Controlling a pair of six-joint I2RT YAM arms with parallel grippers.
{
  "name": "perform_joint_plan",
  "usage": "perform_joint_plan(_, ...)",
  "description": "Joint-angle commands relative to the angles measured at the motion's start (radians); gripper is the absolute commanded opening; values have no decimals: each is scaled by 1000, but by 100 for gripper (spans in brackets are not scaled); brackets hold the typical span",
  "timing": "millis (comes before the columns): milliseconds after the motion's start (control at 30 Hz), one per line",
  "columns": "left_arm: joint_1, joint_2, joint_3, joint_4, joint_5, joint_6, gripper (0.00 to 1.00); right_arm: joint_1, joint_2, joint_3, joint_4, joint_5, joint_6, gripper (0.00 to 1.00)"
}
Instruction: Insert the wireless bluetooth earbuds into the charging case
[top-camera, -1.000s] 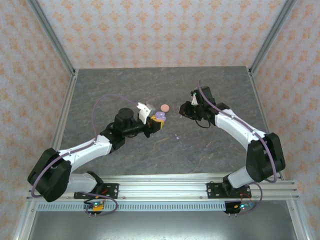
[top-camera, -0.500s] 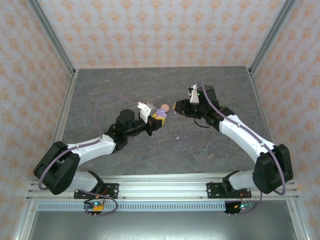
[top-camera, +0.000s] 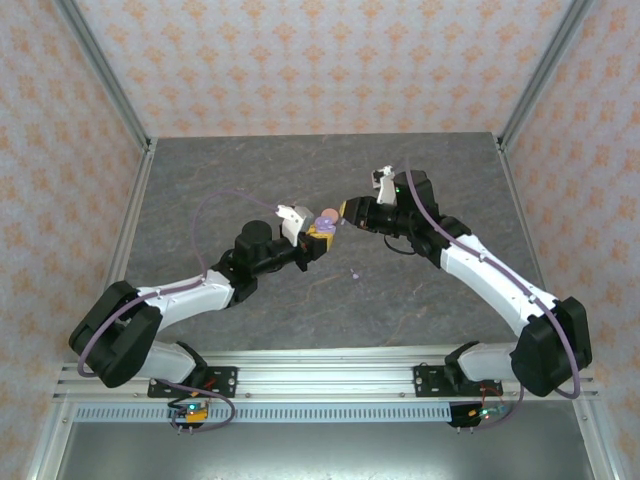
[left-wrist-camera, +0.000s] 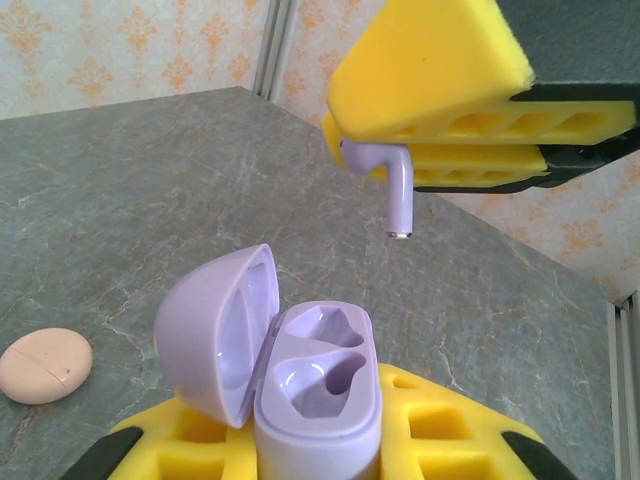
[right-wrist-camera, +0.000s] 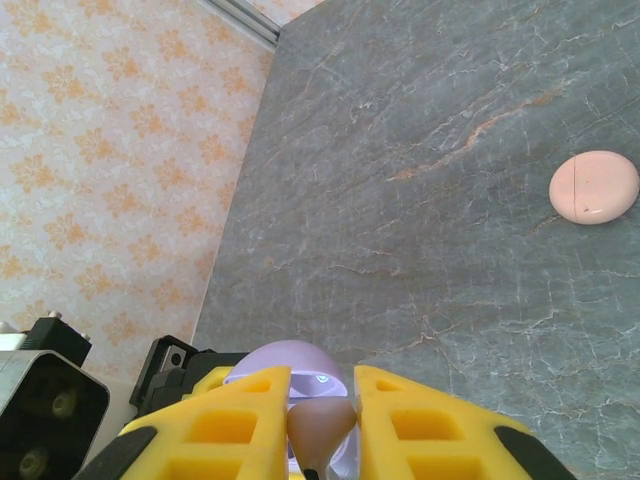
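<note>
Lavender earbud (left-wrist-camera: 398, 187), pinched in right end effector (top-camera: 348, 212), now nearer case (left-wrist-camera: 318, 395) clamped by left end effector (top-camera: 318, 236).

Left wrist view: the head of the lavender earbud (left-wrist-camera: 398, 195) was partly hidden between the yellow pads of the right gripper (left-wrist-camera: 352, 140); the stem and the lower part of the head were exposed. The base of the charging case (left-wrist-camera: 318, 395) was cut off by the lower edge, seated between the pads of the left gripper (left-wrist-camera: 318, 440), whose fingers were also cropped. Right wrist view: the earbud was out of focus, colour and outline unreadable, and the case was largely covered by the 2 fingers. Top view: 1 lavender speck (top-camera: 353, 274) on the table (top-camera: 250, 180) was too small to identify.
</note>
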Motion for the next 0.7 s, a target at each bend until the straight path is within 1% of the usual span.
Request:
perform_joint_plan(0,-15,-9,9,44,-45,-1,13,14,-26,10,57,-5,19,21)
perform_joint_plan(667,-39,11,71,6,-53,-17,14,34,-6,15,82,2,34,21)
